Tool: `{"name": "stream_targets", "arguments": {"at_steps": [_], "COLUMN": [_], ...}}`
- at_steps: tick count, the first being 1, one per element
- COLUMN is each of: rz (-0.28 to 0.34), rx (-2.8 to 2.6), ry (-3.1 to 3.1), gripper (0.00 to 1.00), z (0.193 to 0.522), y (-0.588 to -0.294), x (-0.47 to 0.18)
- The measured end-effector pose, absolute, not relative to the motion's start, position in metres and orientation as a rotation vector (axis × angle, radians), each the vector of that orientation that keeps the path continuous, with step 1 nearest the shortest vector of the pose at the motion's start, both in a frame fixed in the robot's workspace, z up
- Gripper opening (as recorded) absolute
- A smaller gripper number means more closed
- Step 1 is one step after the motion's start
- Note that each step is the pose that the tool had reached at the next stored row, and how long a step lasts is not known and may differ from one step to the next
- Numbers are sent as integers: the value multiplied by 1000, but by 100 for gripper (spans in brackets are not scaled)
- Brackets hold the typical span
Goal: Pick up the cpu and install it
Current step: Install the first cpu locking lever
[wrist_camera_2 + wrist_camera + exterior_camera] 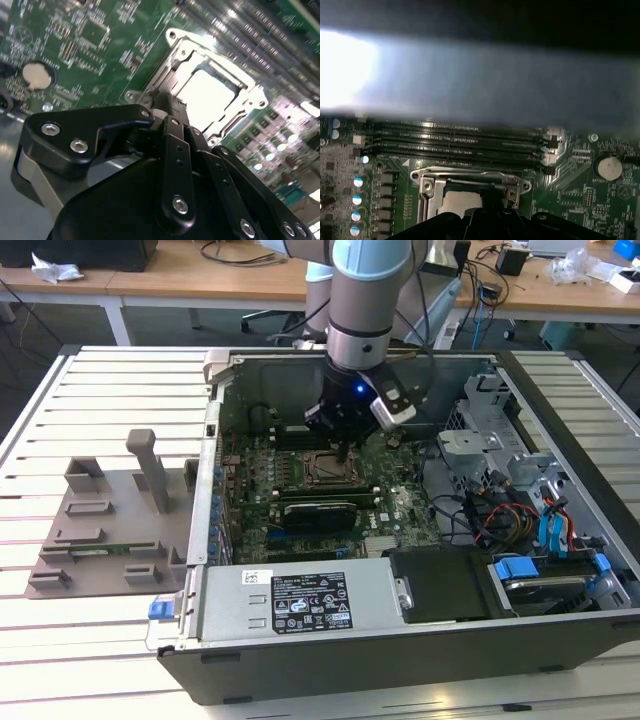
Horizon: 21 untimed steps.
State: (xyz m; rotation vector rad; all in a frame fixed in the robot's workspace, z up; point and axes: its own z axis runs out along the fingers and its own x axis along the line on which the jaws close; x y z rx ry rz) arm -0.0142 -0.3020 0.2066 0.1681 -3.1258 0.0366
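I hung low over the green motherboard [300, 480] inside the open computer case [560, 440]. My gripper [343, 452] pointed straight down at the metal socket frame [210, 95]. The cpu [212, 95] lay flat inside that frame, right under my tips. In the first wrist view I saw its pale top [462, 202] peeking out between the frame's sides, next to the long memory slots [455, 142].

My jaws were closed and not holding the chip.

I think the cpu is light, thin and stiff, like a little tile. Its shiny top looks slippery. I guess the underside is easy to hurt, so the safe place to hold it is by two opposite edges, softly and level. The grey tray [110, 530] sat outside the case, on the exterior view's left.
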Motion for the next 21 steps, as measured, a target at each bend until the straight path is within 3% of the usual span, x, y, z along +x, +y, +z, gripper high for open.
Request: {"name": "stream_targets", "arguments": {"at_steps": [21], "rz": [37], "rx": [168], "ry": [-3126], "gripper": [11], "z": [247], "y": [-306], "x": [-14]}}
